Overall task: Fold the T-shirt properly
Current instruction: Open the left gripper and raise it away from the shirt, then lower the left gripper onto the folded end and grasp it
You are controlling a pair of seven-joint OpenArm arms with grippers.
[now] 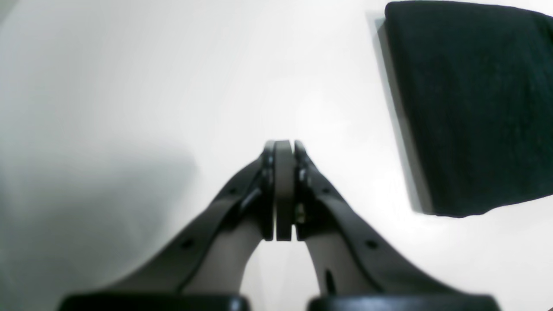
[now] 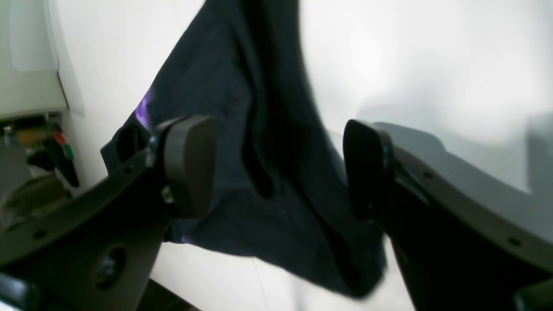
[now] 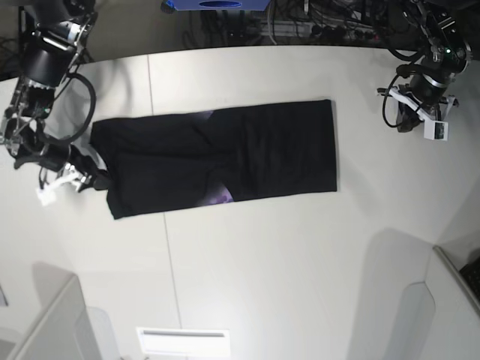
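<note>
The black T-shirt (image 3: 247, 154) lies on the white table (image 3: 285, 262) as a long flat band folded lengthwise. A bit of purple print (image 3: 220, 196) peeks out at its front edge. My right gripper (image 3: 94, 176) is at the band's left end. In the right wrist view it (image 2: 278, 168) is open, with the dark cloth (image 2: 242, 129) showing between its fingertips (image 2: 190, 164). My left gripper (image 3: 409, 116) is off the shirt's right end, apart from it. In the left wrist view it (image 1: 284, 147) is shut and empty, with the shirt's edge (image 1: 466, 108) at upper right.
Cables and gear (image 3: 315, 30) run along the table's back edge, with a blue object (image 3: 217, 4) there. White panels stand at the front left (image 3: 52, 322) and front right (image 3: 442, 307). A control box with coloured buttons (image 2: 60, 147) shows beside the table.
</note>
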